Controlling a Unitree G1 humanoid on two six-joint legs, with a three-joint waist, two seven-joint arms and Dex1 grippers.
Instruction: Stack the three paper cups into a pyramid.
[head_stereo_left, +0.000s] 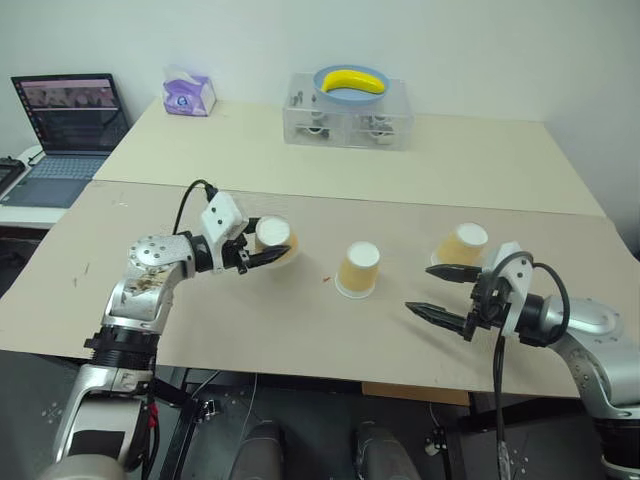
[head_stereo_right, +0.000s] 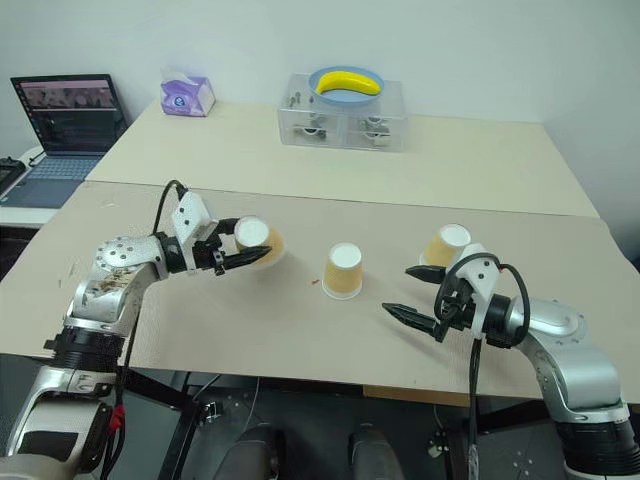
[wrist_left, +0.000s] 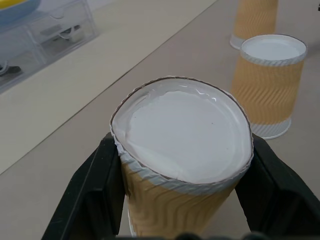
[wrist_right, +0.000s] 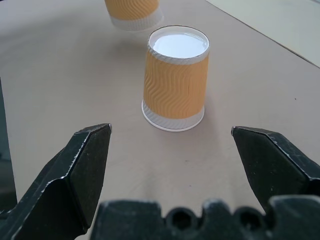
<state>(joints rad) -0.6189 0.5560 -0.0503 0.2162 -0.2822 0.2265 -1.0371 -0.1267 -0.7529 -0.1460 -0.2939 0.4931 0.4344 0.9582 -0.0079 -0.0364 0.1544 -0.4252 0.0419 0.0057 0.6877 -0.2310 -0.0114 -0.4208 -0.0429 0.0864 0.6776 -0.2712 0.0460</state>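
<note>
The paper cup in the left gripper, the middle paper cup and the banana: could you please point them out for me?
held paper cup (wrist_left: 185, 135): left wrist view, on its white base.
middle paper cup (head_stereo_left: 358, 272): left eye view, on its tan side wall.
banana (head_stereo_left: 355, 81): left eye view, on the middle of its yellow peel.

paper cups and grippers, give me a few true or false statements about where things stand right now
1. The left gripper is shut on a paper cup. True.
2. The right gripper holds a cup. False: its fingers stand wide apart with nothing between them.
3. A middle cup stands upside down on the table, touched by neither gripper. True.
4. The three cups already form a pyramid. False: no cup sits on another; the far-right cup stands apart on the table.
5. A banana lies in a blue bowl on the clear drawer box. True.
</note>
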